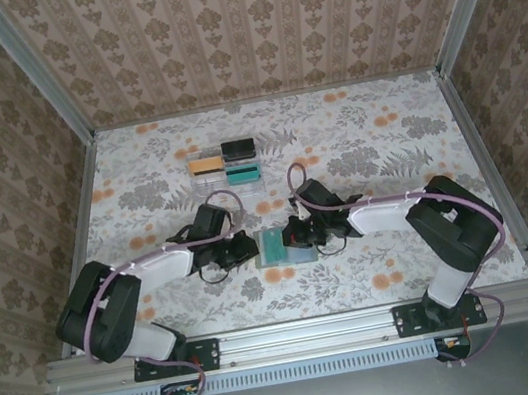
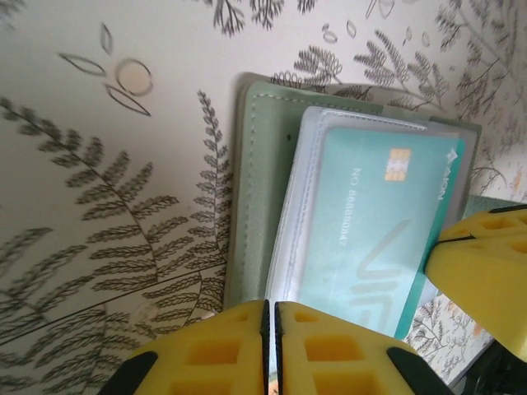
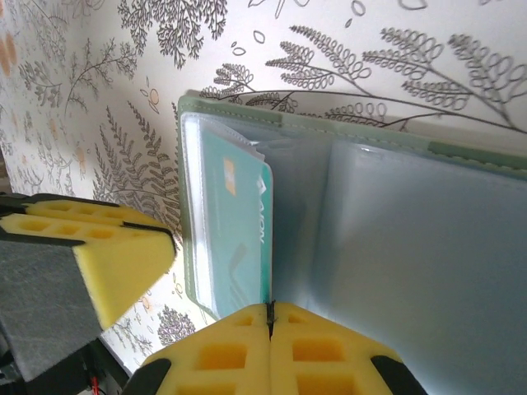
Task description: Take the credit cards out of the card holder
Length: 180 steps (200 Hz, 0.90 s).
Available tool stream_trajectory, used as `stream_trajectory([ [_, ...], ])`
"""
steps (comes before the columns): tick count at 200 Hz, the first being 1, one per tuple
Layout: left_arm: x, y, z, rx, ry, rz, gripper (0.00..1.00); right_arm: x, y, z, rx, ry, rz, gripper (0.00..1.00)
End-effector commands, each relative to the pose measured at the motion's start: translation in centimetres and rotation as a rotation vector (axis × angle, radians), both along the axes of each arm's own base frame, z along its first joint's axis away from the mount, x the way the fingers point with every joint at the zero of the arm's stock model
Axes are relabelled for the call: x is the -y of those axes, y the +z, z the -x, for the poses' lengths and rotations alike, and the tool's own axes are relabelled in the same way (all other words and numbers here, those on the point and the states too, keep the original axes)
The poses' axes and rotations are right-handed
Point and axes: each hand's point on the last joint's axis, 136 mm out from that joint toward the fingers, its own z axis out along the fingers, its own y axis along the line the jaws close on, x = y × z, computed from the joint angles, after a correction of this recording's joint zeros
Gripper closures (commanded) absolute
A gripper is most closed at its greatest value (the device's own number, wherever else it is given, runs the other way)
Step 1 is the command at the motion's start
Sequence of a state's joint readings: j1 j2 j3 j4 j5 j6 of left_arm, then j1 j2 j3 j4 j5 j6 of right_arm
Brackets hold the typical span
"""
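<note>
Right gripper (image 3: 270,317), closed, at the open card holder (image 3: 362,222).

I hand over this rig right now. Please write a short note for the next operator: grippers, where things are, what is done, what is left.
Left gripper: jaws together at one edge of the card holder; whether they pinch it cannot be told.
Right gripper: jaws shut at the right edge of the teal card; a pinch cannot be told.
The card holder lies open on the table between both grippers, a teal credit card in a sleeve.
The clear tray farther back holds orange, black and teal pieces.
Done: holder open. Left: pull the teal card out.
</note>
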<state>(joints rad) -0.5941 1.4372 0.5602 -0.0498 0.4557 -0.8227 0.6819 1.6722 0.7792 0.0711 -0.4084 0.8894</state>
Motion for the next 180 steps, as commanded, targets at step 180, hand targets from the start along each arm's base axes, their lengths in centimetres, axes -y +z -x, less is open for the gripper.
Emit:
stream_trajectory([
  [180, 1.8, -2.6, 1.0, -0.062, -0.068, -0.028, 1.00, 0.5, -1.3, 0.1, -0.018, -0.009, -0.001, 0.79],
])
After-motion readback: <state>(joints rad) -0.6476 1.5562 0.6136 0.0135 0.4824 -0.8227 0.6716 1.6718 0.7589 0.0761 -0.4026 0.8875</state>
